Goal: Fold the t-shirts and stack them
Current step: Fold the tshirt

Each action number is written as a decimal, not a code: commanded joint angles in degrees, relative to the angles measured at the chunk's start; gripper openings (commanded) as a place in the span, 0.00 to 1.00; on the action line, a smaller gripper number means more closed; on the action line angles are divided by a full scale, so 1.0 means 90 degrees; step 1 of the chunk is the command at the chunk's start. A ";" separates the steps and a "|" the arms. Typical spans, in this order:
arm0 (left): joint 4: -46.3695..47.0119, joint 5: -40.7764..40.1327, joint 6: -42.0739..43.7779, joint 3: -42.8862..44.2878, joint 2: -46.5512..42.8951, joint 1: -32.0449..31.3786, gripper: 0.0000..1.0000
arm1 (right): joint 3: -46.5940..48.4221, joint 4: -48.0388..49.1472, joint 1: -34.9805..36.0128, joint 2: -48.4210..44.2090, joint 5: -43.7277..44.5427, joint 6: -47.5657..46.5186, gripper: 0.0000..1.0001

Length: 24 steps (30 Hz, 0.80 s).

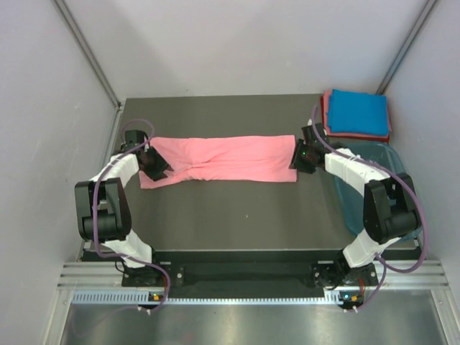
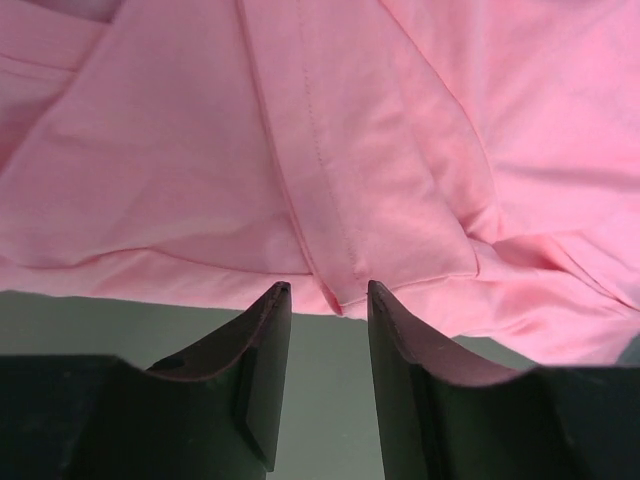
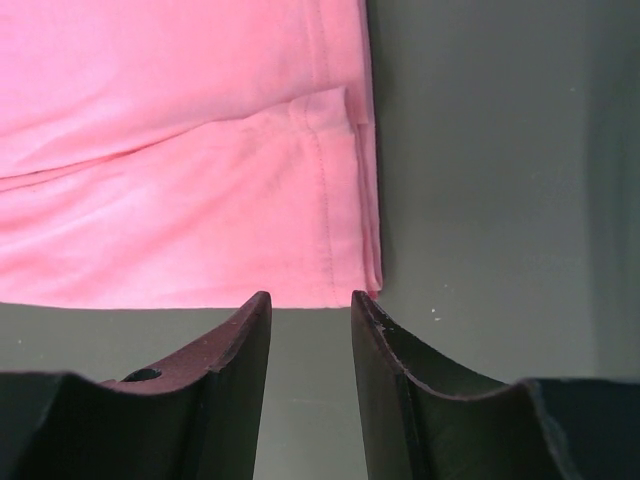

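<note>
A salmon-pink t-shirt (image 1: 223, 159) lies folded into a long flat strip across the dark table. My left gripper (image 1: 159, 169) stands open at the strip's left end, its jaws apart with bare table between them and the wrinkled cloth edge (image 2: 330, 200) just beyond the tips. My right gripper (image 1: 300, 159) stands open at the right end, the hemmed corner (image 3: 340, 200) lying just past its tips, nothing between the fingers. A folded bright blue t-shirt (image 1: 357, 113) rests on a folded reddish-pink one (image 1: 332, 128) at the back right corner.
A translucent teal plastic tub (image 1: 374, 159) sits at the table's right edge, partly under my right arm. Grey walls close in both sides and the back. The table's (image 1: 237, 215) front half lies between the shirt and the arm bases.
</note>
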 commanded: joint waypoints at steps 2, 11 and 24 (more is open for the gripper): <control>0.1109 0.0731 -0.0370 -0.0288 -0.0374 0.0008 0.42 | -0.0029 0.0344 0.0033 -0.0462 -0.0161 -0.0061 0.38; 0.1079 0.0496 -0.0438 -0.0288 -0.0051 -0.0002 0.40 | -0.0078 0.0461 0.0024 -0.0501 -0.0337 -0.0022 0.38; 0.0923 0.0252 -0.0682 -0.0318 0.0164 -0.0002 0.38 | 0.0118 0.0412 0.0024 -0.0403 -0.0327 0.0047 0.38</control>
